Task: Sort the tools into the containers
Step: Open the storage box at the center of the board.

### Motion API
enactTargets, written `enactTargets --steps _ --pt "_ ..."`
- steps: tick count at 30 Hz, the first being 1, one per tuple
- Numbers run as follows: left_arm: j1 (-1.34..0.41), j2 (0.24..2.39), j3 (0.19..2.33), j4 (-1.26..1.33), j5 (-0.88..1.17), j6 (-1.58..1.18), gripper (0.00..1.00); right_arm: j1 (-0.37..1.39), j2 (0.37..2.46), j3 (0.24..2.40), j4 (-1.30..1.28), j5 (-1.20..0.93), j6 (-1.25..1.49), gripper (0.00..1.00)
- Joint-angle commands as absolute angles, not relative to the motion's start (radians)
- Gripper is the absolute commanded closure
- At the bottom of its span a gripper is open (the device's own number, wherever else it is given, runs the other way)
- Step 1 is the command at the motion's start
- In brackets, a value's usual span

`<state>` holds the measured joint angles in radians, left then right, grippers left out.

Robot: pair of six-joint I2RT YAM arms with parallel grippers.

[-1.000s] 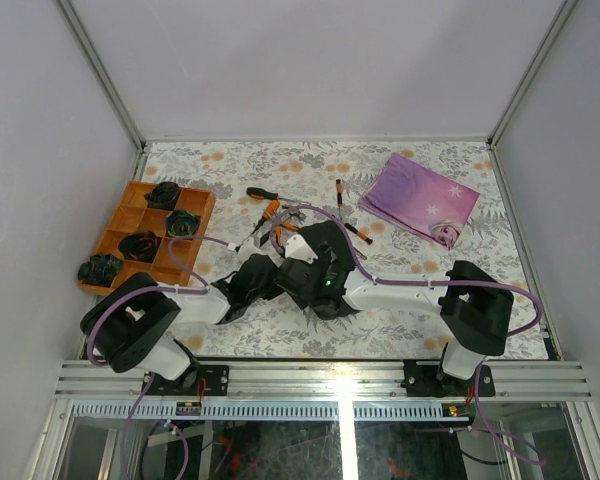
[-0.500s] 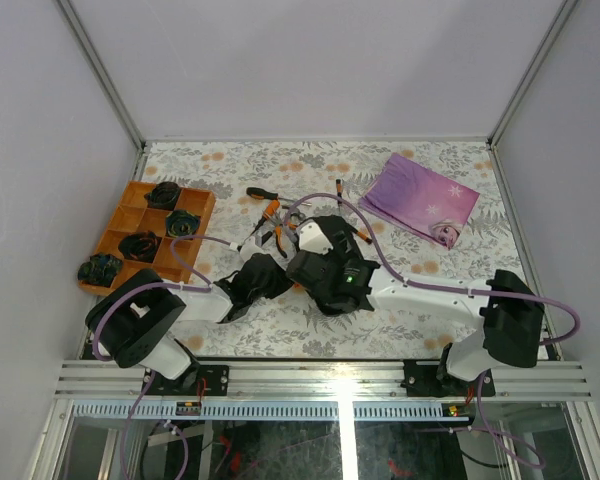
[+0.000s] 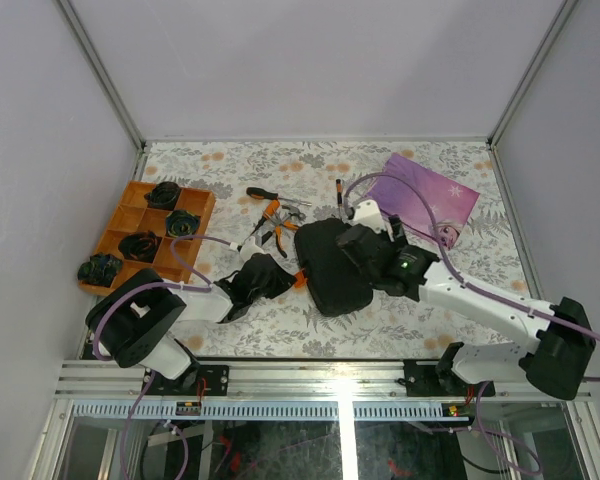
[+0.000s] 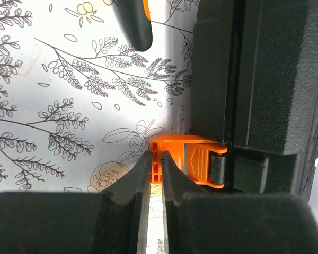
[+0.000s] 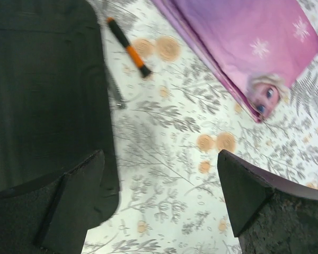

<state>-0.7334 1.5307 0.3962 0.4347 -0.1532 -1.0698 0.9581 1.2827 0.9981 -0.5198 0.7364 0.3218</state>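
The left fingers point(image 4: 140, 172) are pinched narrow on the orange latch point(image 4: 193, 161) at the left edge of the closed black tool case point(image 3: 330, 265); the right fingers point(image 5: 77, 196) stand wide and empty above its right edge; the case lies mid-bench point(image 3: 310, 335), with screwdrivers point(image 3: 263, 193) and pliers point(image 3: 273, 213) loose just behind it.

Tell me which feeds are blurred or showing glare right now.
Top external: sharp, with a glare spot on the front rail. Left wrist: crisp on the orange latch. Right wrist: soft throughout, with the screwdriver and purple cloth slightly smeared.
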Motion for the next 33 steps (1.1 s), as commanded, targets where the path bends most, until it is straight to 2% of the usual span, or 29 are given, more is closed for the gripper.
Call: enactTargets --steps 1,4,8,10,13,17,20,22,24,26,28,29,33 --pt "-0.739 1.616 0.331 0.107 -0.173 -1.016 1.0 0.863 1.194 0.935 -0.528 0.717 0.303 0.07" --pt "-0.738 1.619 0.336 0.108 -0.171 -1.013 1.0 0.817 1.156 0.911 -0.513 0.675 0.296 0.07" --pt "-0.738 1.627 0.342 0.107 -0.172 -1.012 1.0 0.816 1.146 0.917 -0.453 0.525 0.262 0.0" --pt "-0.739 1.626 0.342 0.109 -0.171 -1.012 1.0 0.822 1.155 0.925 -0.422 0.44 0.263 0.01" --pt "-0.738 1.627 0.342 0.11 -0.17 -1.015 1.0 0.882 1.157 0.917 -0.36 0.442 0.268 0.02" --pt "-0.739 1.626 0.344 0.109 -0.17 -1.017 1.0 0.98 1.175 0.925 -0.308 0.458 0.279 0.21" --pt "-0.738 1.629 0.345 0.113 -0.167 -1.017 1.0 1.042 1.198 0.929 -0.27 0.434 0.3 0.41" --pt "-0.739 1.631 0.347 0.115 -0.166 -1.017 1.0 1.092 1.226 0.934 -0.247 0.421 0.313 0.45" --pt "-0.738 1.633 0.347 0.119 -0.165 -1.017 1.0 1.133 1.272 0.944 -0.245 0.438 0.321 0.39" --pt "-0.738 1.635 0.348 0.12 -0.162 -1.018 1.0 1.178 1.324 0.963 -0.255 0.496 0.33 0.17" --pt "-0.739 1.635 0.346 0.121 -0.161 -1.019 1.0 1.218 1.38 0.978 -0.26 0.588 0.333 0.04" --pt "-0.738 1.635 0.345 0.123 -0.162 -1.019 1.0 1.232 1.402 0.985 -0.26 0.621 0.334 0.0" --pt "-0.738 1.634 0.343 0.124 -0.161 -1.019 1.0 1.286 1.481 1.022 -0.287 0.782 0.334 0.01"
